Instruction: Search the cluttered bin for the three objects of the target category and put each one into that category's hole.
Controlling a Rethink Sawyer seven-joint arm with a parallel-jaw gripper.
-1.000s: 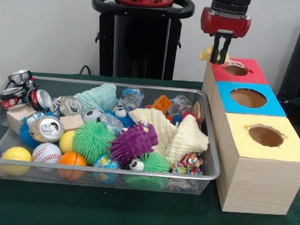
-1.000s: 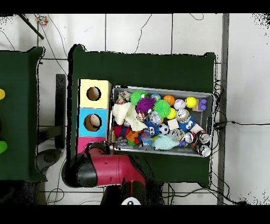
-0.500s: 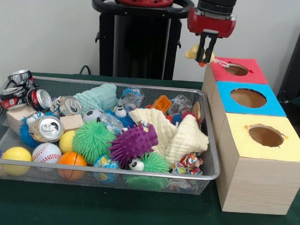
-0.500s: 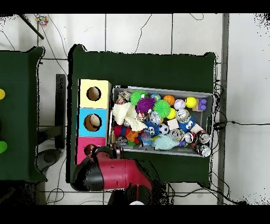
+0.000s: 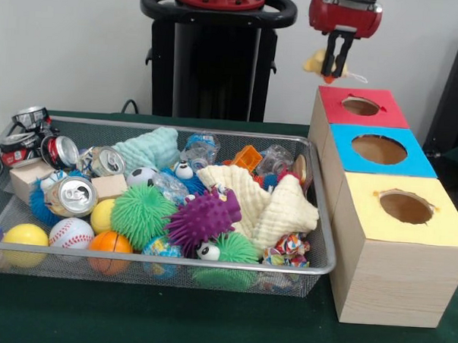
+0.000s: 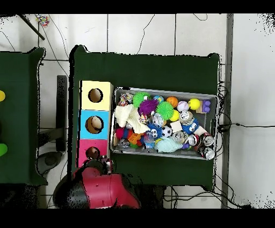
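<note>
A wire mesh bin (image 5: 316, 255) sits on the green table (image 5: 131, 319), filled with mixed items. At its left end lie several crushed drink cans (image 5: 70, 195) beside a wooden block (image 5: 27, 179); in front of these rest a yellow ball (image 5: 25, 237), a baseball (image 5: 71, 231) and an orange ball (image 5: 110, 244). Toward the middle are a pale green towel (image 5: 148, 148), a small soccer ball (image 5: 141, 175), a green spiky ball (image 5: 141, 213) and a purple spiky ball (image 5: 204, 216). Further right, two cream cloths (image 5: 269, 204) lie draped against the bin's right wall, with an orange plastic piece (image 5: 247, 157) behind them. Just beside the bin's right end stands a row of three wooden boxes, each with a round hole in its top: the yellow box (image 5: 397, 247) nearest the viewer, the blue box (image 5: 378, 159) in the middle, the red box (image 5: 359, 109) farthest. Nothing can be made out inside the holes. The red arm comes down from above, and its gripper (image 5: 337, 64) hangs in the air above the back left corner of the red box, clear of it. The dark fingers point straight down and are pinched on a small yellow soft toy (image 5: 317, 63), which protrudes to their left; a thin white tag or string trails to the right. In the overhead view the arm (image 6: 102, 188) covers the table edge next to the red box.
</note>
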